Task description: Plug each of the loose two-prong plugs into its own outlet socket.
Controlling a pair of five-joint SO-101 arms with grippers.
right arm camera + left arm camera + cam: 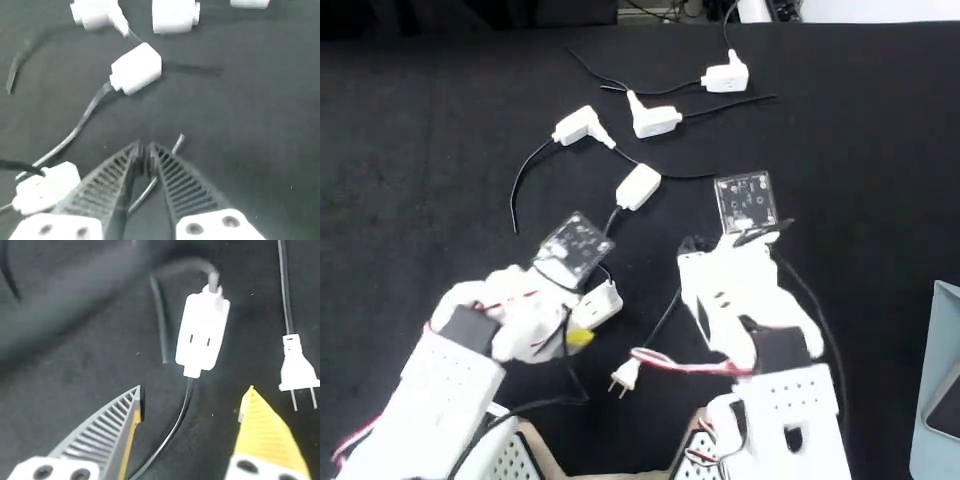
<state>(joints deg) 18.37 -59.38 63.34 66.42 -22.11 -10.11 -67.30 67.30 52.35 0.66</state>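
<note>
Nearest, a loose plug (623,378) lies on the tabletop (420,120); the left tool (194,390), spread, straddles the cord (182,405) of a socket (202,335), so closing here could drag that socket askew. Farther out, the right tool (145,147) sits pressed together.

Two white robot arms extend side by side from the near edge, both angled forward and down. The left arm (450,360) leans toward the centre; the left hand (194,390) is spread wide, one grey ribbed finger (117,420) and one yellow finger (262,425) well apart. The right arm (760,330) points straight ahead, and the right hand (145,148) has its two dark ribbed fingers pressed together at the tips.
</note>
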